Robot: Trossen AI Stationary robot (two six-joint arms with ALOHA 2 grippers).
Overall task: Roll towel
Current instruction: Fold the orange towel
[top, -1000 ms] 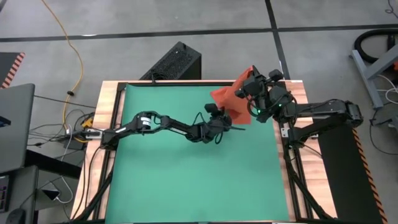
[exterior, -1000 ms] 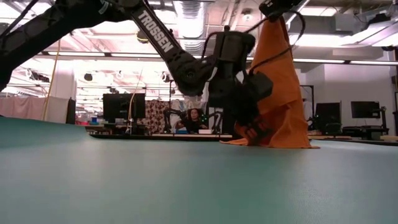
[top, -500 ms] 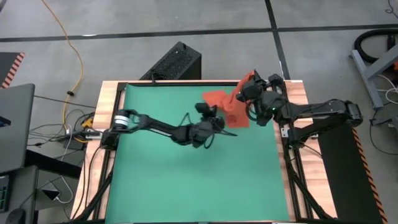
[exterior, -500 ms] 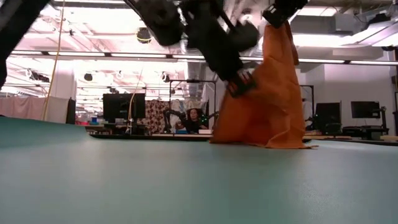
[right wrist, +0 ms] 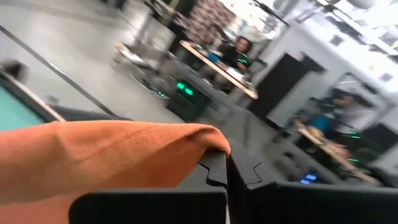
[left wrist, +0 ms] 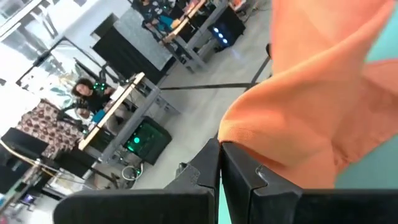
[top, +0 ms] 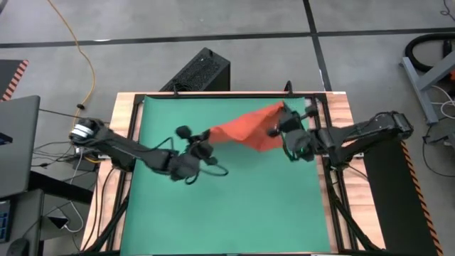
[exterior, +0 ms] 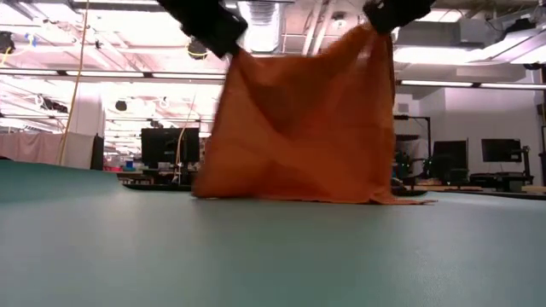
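The orange-red towel hangs spread between both grippers above the far right part of the green table. In the low view the towel is a wide sheet whose lower edge rests on the table. My left gripper is shut on its left upper corner, seen at the top of the low view and in the left wrist view, where the cloth bunches at the fingertips. My right gripper is shut on the right upper corner, with cloth draped from it. The white tag is hidden.
A black box stands on the floor beyond the table's far edge. A laptop and cables lie to the left. Black rails frame the mat. A person sits at desks in the room behind.
My left gripper has pulled its towel corner left, away from the right gripper. The bunched towel has spread into a wide sheet between them. The right gripper has shifted slightly.
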